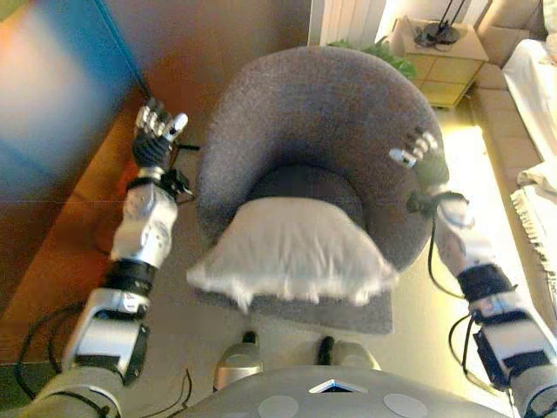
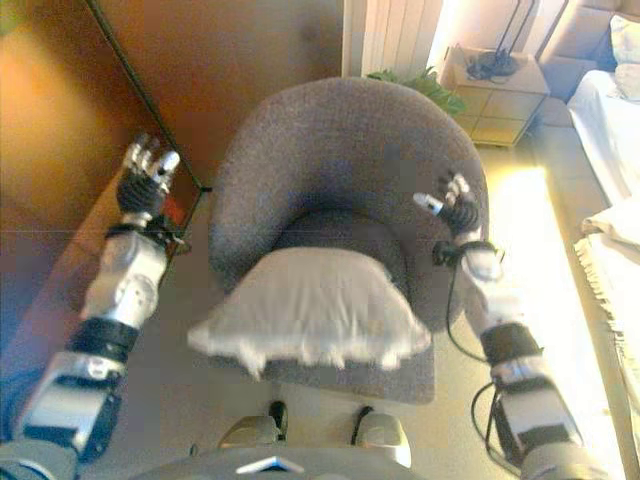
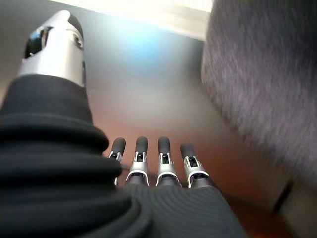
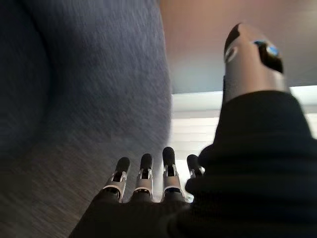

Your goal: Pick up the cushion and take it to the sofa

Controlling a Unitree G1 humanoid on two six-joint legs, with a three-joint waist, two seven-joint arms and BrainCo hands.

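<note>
A white cushion (image 1: 291, 251) lies on the seat front of a round grey armchair (image 1: 322, 113). My left hand (image 1: 157, 131) is raised to the left of the chair, outside its arm, fingers straight and holding nothing; in the left wrist view the left hand (image 3: 148, 163) shows the chair's side beyond it. My right hand (image 1: 419, 152) hovers over the chair's right arm, fingers straight and empty; the right wrist view of this hand (image 4: 148, 181) shows grey chair fabric (image 4: 74, 99) close by. Neither hand touches the cushion.
A wooden cabinet wall (image 1: 78, 174) runs along the left. Behind the chair stand a white radiator (image 1: 352, 19), a green plant (image 1: 387, 54) and a small wooden side table (image 1: 444, 61). A pale sofa with a fringed throw (image 1: 535, 131) lies at the right.
</note>
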